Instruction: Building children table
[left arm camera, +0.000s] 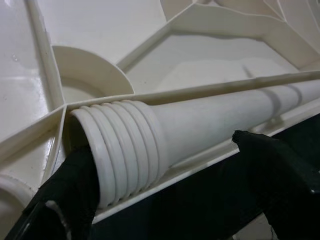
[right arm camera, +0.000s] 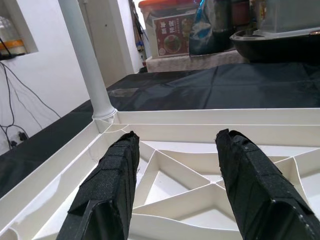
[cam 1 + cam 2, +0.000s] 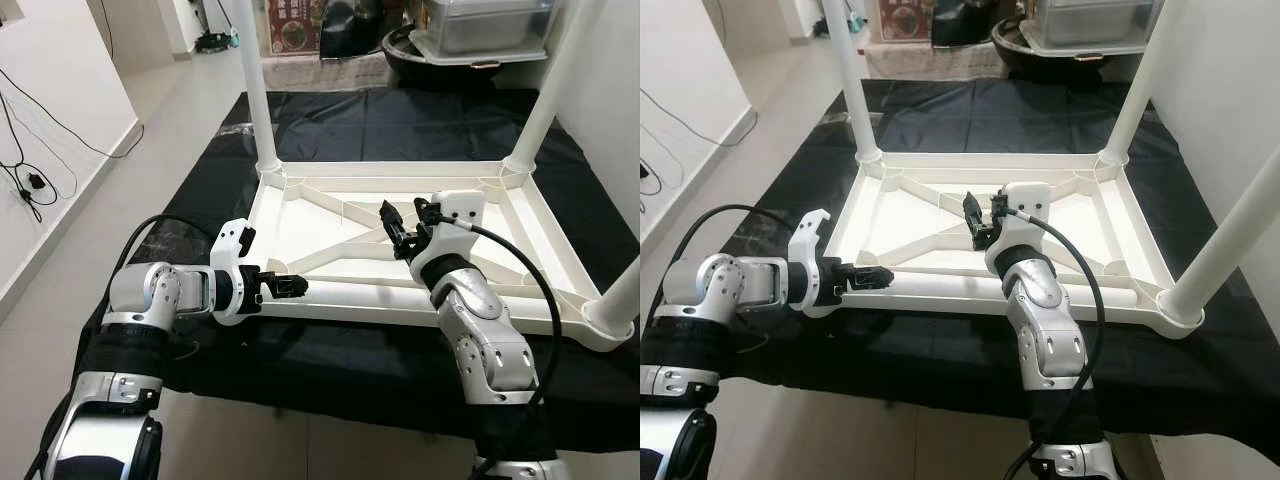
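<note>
Tabletop (image 3: 300,215) laid upside down on black cloth (image 3: 400,120), 3 legs fitted. 4th leg (image 3: 1040,288) lies loose along near rim. Judged light, stiff, slick plastic; best gripped nr ribbed end. Left gripper (image 3: 292,287) fingers spread around that end. Right gripper (image 3: 400,232) fingers apart, empty, above ribs.

A: How is the light?

B: Bright and even, from overhead, indoors. The white tabletop (image 3: 330,215) reads clearly against the black sheet (image 3: 400,125), which carries soft sheen on its folds. Shadows are faint and short.

A: Any blur?

B: Both head views are sharp. In the left wrist view the two black fingers (image 1: 65,200) are close and soft, out of focus, while the ribbed end of the loose leg (image 1: 125,145) is crisp. In the right wrist view the fingers (image 2: 107,195) are fairly sharp and the far clutter slightly soft.
</note>
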Tool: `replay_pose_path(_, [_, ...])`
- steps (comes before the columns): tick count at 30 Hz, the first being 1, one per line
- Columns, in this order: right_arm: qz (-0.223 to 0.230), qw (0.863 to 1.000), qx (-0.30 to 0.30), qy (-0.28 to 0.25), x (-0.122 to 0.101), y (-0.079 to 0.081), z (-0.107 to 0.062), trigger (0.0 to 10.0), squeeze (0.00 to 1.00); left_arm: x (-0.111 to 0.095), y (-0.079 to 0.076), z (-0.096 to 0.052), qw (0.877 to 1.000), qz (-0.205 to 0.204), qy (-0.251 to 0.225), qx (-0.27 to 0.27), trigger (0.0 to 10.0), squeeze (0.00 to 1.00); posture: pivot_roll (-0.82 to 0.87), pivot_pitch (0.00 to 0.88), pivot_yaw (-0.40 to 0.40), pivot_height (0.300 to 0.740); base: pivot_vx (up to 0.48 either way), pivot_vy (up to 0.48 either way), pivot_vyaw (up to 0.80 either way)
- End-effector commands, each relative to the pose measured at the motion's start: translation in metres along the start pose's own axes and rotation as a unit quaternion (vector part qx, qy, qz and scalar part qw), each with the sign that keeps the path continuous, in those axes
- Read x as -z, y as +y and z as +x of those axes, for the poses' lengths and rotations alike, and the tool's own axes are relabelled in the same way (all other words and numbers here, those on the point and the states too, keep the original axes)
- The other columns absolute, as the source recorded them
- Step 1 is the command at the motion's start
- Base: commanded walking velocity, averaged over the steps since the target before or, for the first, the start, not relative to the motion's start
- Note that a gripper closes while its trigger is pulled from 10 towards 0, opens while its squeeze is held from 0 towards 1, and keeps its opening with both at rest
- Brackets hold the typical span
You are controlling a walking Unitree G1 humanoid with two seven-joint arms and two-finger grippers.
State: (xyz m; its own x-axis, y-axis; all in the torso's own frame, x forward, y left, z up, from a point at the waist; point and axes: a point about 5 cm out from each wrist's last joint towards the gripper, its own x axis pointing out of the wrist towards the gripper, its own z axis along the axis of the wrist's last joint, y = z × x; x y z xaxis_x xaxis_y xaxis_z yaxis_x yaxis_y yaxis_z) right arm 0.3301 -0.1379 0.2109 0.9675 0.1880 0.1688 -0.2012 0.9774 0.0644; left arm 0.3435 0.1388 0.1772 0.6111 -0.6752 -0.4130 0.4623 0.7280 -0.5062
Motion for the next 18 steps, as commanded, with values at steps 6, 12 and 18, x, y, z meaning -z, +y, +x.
replay_pose_path(6, [0.002, 1.0, -0.004, -0.012, -0.007, 0.001, 0.001, 10.0, 0.0, 0.007, 0.0, -0.006, 0.997, -0.027, -0.037, 0.062, 10.0, 0.0, 0.1, 0.118, 0.024, 0.74, 0.0, 0.0, 0.0])
replay_pose_path(12, [0.002, 1.0, -0.006, -0.014, -0.008, 0.002, 0.003, 10.0, 0.0, 0.012, -0.006, -0.018, 0.992, -0.035, -0.038, 0.113, 10.0, 0.0, 0.1, 0.116, 0.023, 0.74, 0.0, 0.0, 0.0])
replay_pose_path(18, [0.006, 1.0, -0.008, -0.017, -0.01, 0.005, 0.005, 10.0, 0.0, 0.026, -0.01, -0.036, 0.981, -0.044, -0.019, 0.186, 10.0, 0.0, 0.1, 0.113, 0.02, 0.74, 0.0, 0.0, 0.0])
